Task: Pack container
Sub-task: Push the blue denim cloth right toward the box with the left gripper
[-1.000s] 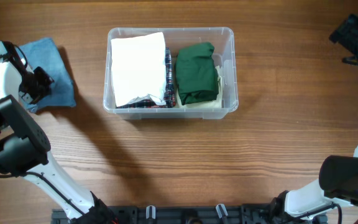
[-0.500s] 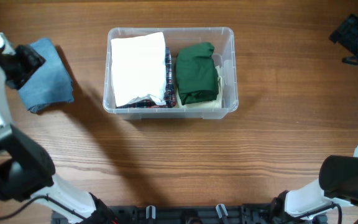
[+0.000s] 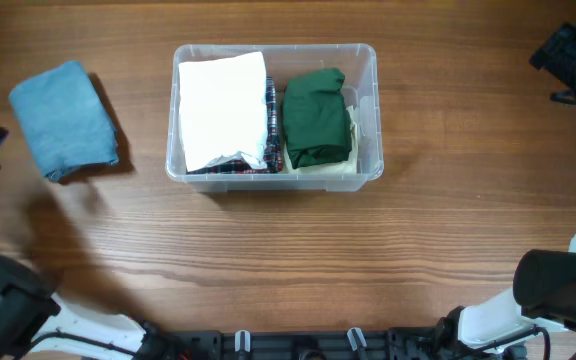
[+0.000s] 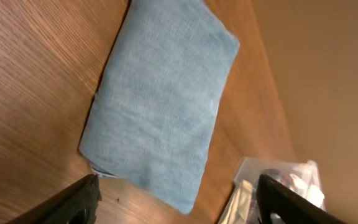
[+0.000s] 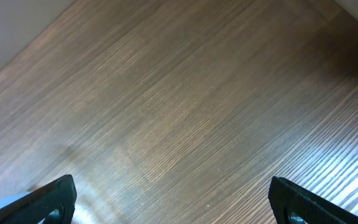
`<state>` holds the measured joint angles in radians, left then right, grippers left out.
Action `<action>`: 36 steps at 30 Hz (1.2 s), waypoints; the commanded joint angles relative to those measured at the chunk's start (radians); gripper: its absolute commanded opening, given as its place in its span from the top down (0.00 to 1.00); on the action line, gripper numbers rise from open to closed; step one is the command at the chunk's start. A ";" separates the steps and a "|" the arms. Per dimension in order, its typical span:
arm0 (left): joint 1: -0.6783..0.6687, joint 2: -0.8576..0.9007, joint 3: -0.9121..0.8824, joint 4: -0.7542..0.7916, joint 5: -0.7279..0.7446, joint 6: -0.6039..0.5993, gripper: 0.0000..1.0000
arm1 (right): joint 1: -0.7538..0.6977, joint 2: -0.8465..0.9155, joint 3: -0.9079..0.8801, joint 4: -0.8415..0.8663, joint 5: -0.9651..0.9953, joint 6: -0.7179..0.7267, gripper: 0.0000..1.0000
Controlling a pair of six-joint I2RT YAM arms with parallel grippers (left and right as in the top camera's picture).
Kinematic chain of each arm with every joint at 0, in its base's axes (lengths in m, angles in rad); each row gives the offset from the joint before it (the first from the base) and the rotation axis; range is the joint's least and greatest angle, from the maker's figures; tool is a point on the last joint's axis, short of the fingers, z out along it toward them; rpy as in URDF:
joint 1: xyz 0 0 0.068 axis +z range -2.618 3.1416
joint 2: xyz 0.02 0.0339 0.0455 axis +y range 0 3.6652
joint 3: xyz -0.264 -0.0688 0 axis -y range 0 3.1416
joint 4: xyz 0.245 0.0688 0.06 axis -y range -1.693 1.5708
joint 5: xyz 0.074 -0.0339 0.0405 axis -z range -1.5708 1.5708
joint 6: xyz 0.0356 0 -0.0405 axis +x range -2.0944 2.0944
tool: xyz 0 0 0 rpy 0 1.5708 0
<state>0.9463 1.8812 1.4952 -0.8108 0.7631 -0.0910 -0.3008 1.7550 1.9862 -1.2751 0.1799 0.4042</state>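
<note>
Folded blue cloth (image 3: 65,120) lies well apart at the container (image 3: 273,47)'s nine o'clock; left gripper (image 4: 179,196) and right gripper (image 5: 173,200) gape open.

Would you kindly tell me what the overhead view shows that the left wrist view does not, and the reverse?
Only overhead: the whole container, the green cloth in it, and the right arm. Only left wrist: a plain beige surface beyond the table edge. Both: the blue cloth lying flat on the table, and a corner of the container near it.
</note>
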 commanded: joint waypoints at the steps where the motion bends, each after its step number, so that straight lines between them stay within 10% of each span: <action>1: 0.032 0.021 -0.112 0.111 0.187 0.036 0.14 | 0.002 0.011 0.002 0.003 -0.005 0.016 0.00; 19: -0.087 0.146 -0.182 0.413 -0.160 0.062 0.02 | 0.002 0.011 0.002 0.003 -0.005 0.016 0.00; 36: -0.136 0.298 -0.182 0.604 -0.178 0.061 0.03 | 0.002 0.011 0.002 0.003 -0.005 0.016 0.00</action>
<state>0.8196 2.1151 1.3212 -0.2237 0.6033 -0.0418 -0.3008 1.7550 1.9862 -1.2751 0.1799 0.4042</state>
